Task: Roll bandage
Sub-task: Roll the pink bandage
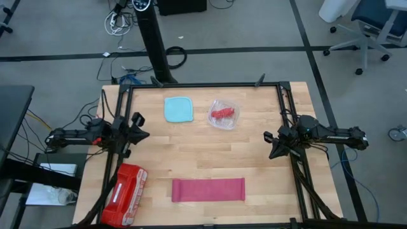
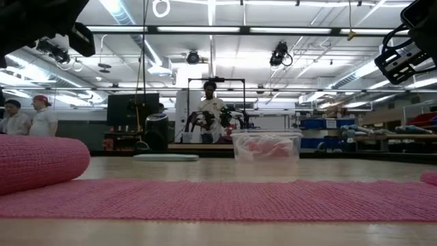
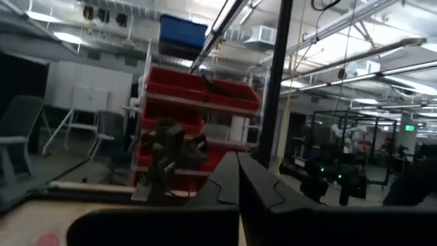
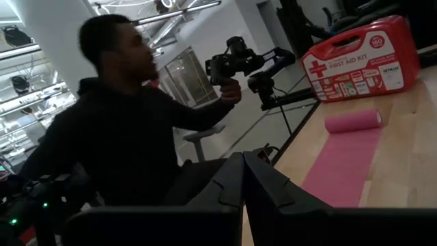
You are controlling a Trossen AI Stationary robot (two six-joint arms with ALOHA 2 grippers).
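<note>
Both arms hang level above the table's sides, the left gripper [image 1: 141,134] at nine o'clock and the right gripper [image 1: 272,145] at three, each pinched shut on nothing. The bandage [image 1: 208,189] lies flat at six o'clock, near the front edge, bare wood around it. The right wrist view shows one end already curled into a roll, by the first aid case [image 4: 358,61].
</note>
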